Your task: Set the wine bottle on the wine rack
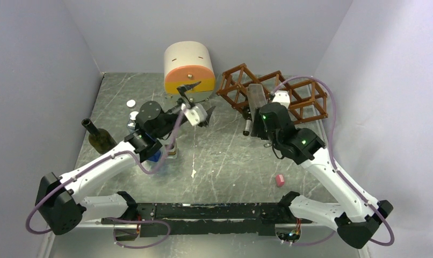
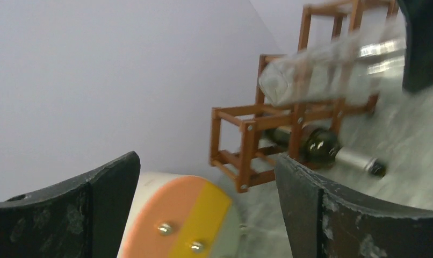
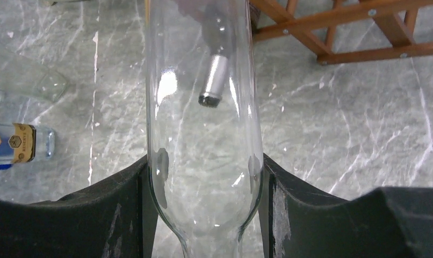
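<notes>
My right gripper is shut on a clear glass wine bottle and holds it lengthwise at the front of the reddish-brown wine rack. In the right wrist view the fingers press both sides of the bottle near its shoulder, with the rack beyond. A dark bottle with a silver neck lies in a lower cell of the rack. In the left wrist view the clear bottle is blurred above it. My left gripper is open and empty in front of the cabinet.
A cream-and-orange drawer cabinet stands at the back centre. A dark green bottle stands upright at the left. A labelled clear bottle stands on the table. A small pink object lies near my right arm. White caps lie at the left.
</notes>
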Action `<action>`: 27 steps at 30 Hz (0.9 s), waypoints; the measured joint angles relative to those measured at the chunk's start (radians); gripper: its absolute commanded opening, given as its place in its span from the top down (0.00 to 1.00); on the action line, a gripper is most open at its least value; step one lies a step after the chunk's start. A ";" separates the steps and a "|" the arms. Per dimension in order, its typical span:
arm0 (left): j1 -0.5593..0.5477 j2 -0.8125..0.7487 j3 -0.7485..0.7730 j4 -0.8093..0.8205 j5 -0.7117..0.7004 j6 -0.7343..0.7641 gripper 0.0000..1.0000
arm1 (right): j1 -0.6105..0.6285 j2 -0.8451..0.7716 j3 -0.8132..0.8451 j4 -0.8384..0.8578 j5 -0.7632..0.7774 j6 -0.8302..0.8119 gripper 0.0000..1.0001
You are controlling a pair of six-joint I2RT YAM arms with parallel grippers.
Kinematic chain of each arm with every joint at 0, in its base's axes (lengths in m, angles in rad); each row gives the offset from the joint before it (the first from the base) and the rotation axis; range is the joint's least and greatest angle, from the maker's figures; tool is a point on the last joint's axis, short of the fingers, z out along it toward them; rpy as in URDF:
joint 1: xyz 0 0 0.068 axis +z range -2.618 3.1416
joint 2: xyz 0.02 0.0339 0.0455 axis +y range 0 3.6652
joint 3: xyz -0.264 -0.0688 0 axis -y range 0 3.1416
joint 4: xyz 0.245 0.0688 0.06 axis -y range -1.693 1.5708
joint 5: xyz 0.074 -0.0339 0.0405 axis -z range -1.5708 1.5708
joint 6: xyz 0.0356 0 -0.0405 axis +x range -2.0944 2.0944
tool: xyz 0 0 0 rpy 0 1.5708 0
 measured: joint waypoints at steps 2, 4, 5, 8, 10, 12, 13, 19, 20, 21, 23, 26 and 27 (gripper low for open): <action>0.000 -0.028 0.001 0.012 -0.051 -0.211 0.02 | -0.008 -0.021 -0.014 -0.020 -0.010 0.021 1.00; 0.000 -0.050 0.005 0.007 -0.100 -0.410 0.01 | -0.010 -0.044 -0.027 -0.035 -0.021 0.047 1.00; 0.000 -0.055 0.015 -0.010 -0.122 -0.509 0.01 | -0.010 -0.053 -0.032 -0.045 -0.025 0.061 1.00; 0.000 -0.049 0.065 -0.100 -0.168 -0.738 0.02 | -0.011 -0.076 -0.054 -0.079 -0.021 0.113 1.00; 0.000 -0.035 0.110 -0.182 -0.191 -0.866 0.01 | -0.012 -0.093 -0.082 -0.091 -0.011 0.146 1.00; 0.000 -0.019 0.145 -0.251 -0.201 -0.956 0.02 | -0.012 -0.105 -0.112 -0.100 0.000 0.174 1.00; 0.000 -0.014 0.154 -0.280 -0.202 -0.995 0.02 | -0.012 -0.109 -0.128 -0.109 0.006 0.189 1.00; 0.000 -0.014 0.142 -0.361 -0.196 -1.120 0.02 | -0.035 -0.087 -0.192 -0.131 0.023 0.239 1.00; 0.000 -0.014 0.142 -0.383 -0.189 -1.138 0.01 | -0.044 -0.078 -0.207 -0.126 0.019 0.239 1.00; 0.000 -0.014 0.142 -0.387 -0.188 -1.142 0.01 | -0.048 -0.067 -0.221 -0.122 0.014 0.239 1.00; 0.000 -0.014 0.143 -0.416 -0.182 -1.154 0.02 | -0.079 -0.047 -0.249 -0.118 0.003 0.241 1.00; 0.002 -0.014 0.151 -0.465 -0.178 -1.160 0.02 | -0.119 -0.035 -0.278 -0.114 -0.013 0.247 1.00; 0.002 -0.014 0.153 -0.473 -0.175 -1.160 0.01 | -0.137 -0.032 -0.283 -0.113 -0.021 0.249 1.00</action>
